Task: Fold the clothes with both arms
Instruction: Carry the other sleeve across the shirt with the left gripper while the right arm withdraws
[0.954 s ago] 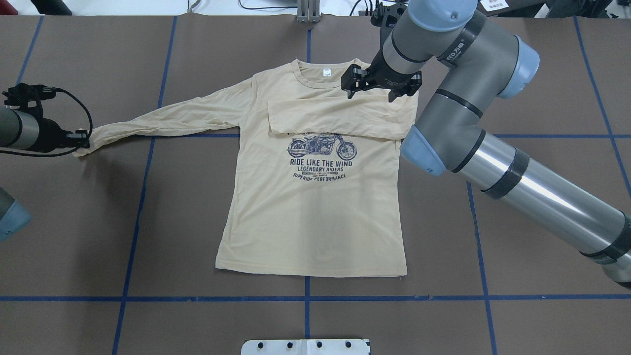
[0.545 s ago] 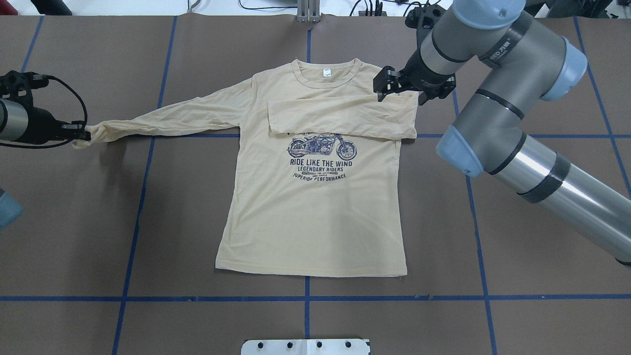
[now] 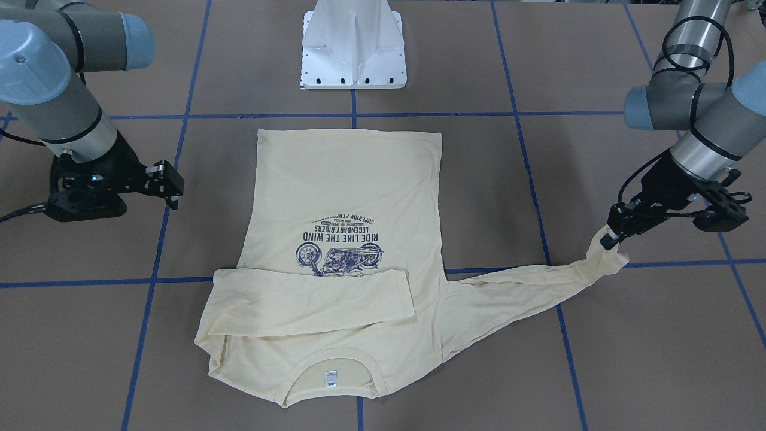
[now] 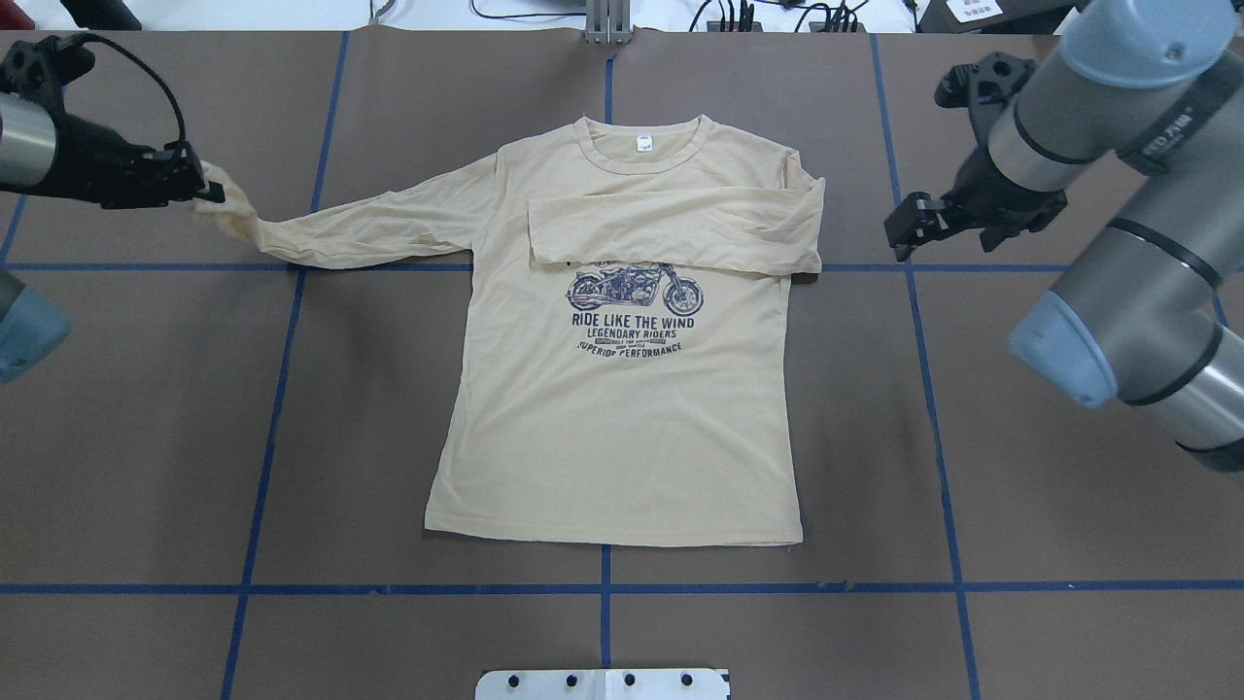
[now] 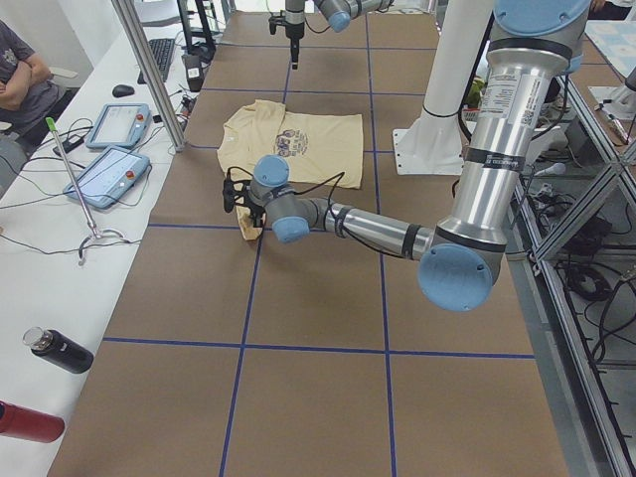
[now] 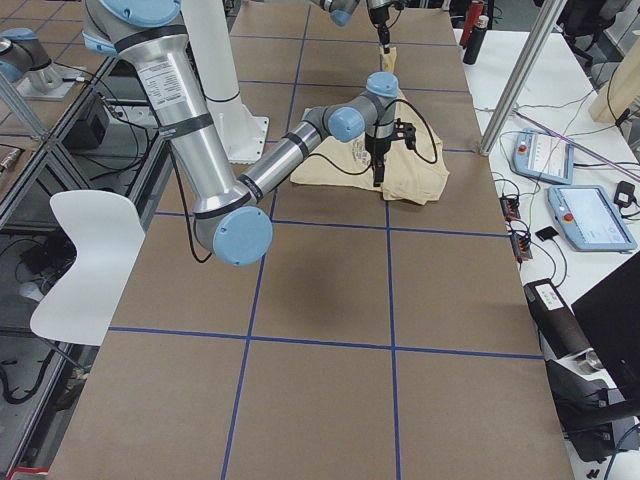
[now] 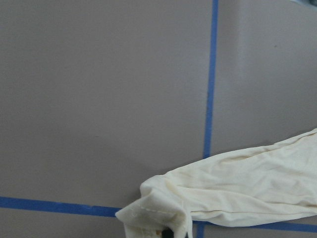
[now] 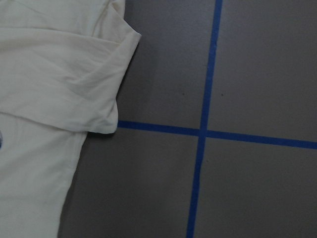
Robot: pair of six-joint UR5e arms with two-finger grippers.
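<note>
On the right wrist camera I have the shirt (image 8: 29,188) filling the left side of the picture, pale cream and flat on the brown table (image 8: 267,64). Its sleeve (image 8: 59,84) lies folded across the body, softly creased, and the fold ends in a rounded corner at middle left. Two blue tape lines (image 8: 202,133) cross on the table right of the cloth. The horizontal one comes out from under the fold's edge, while the vertical one stands clear of the fabric.
</note>
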